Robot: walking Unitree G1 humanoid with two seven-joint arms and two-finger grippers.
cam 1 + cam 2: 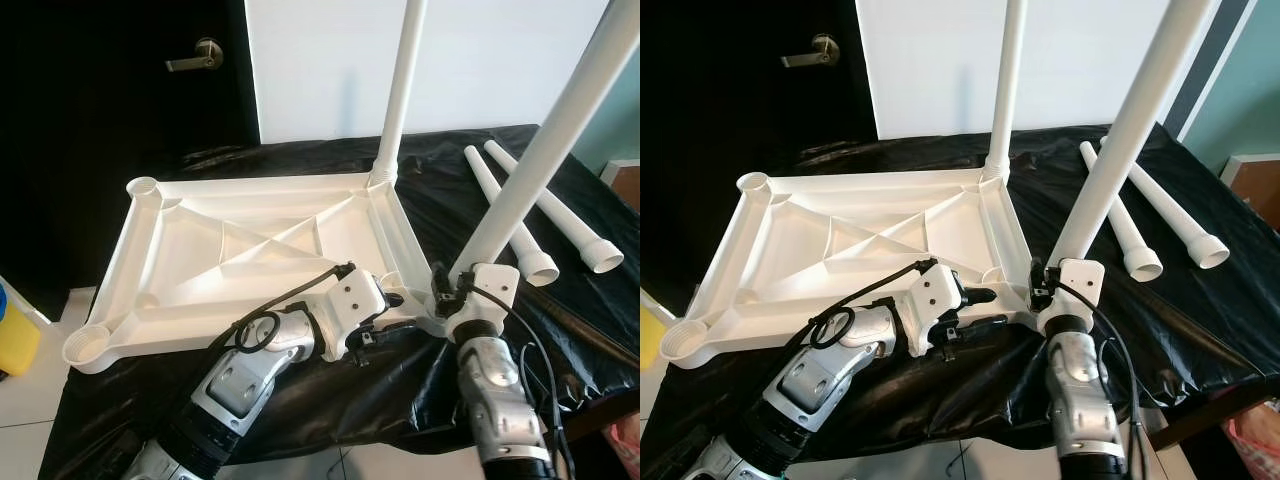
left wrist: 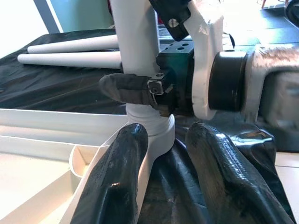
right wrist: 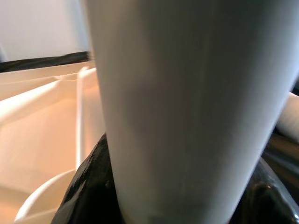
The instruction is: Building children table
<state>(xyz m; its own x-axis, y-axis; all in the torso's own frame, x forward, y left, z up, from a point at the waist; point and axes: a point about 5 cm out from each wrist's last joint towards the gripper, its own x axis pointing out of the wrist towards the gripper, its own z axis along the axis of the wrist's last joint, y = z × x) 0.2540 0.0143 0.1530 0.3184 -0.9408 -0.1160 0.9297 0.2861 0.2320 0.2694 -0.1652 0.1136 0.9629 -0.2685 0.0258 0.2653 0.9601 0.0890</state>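
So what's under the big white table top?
The upside-down table top lies on a black plastic sheet that spreads out past its edges. Whatever is beneath that sheet is covered, so it cannot be seen.

The table top [image 1: 250, 250] is plain white, ribbed underneath, and lies on a glossy black sheet [image 1: 440, 200]. Just above the right claw [image 1: 447, 287] rises a white leg [image 1: 540, 150] — same white as the two loose legs [image 1: 540, 220] well off to its right. Both claws have black fingers [image 2: 117, 177] on silver arms. Left of the left claw [image 1: 385, 322], far off — a yellow container [image 1: 15, 335]. The door [image 1: 120, 100] behind is black, with a brass-coloured handle [image 1: 198, 55].
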